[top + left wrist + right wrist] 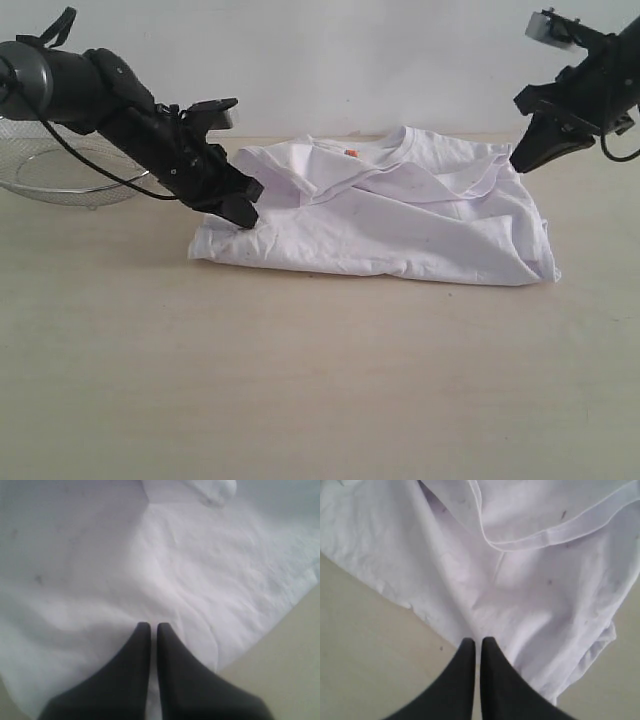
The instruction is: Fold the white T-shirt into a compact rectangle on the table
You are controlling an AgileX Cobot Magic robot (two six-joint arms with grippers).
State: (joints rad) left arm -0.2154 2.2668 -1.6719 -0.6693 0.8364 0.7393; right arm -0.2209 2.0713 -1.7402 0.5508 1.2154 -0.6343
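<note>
Left gripper (248,212) clenched, tips on the edge of the white T-shirt (400,215), pinch unclear; right gripper (520,163) clenched empty just above its other side; shirt lies rumpled on the table (300,380), light, limp, probably best taken at 2 hem corners.

The wire basket (30,170) behind the left gripper (248,212) is partly hidden by its arm and cut by the picture's edge, and blur at that gripper's closed tips hides whether the white T-shirt (400,220) is pinched between them.

Soft light, hazy wrist views, faint shadow under T-shirt (400,220)
</note>
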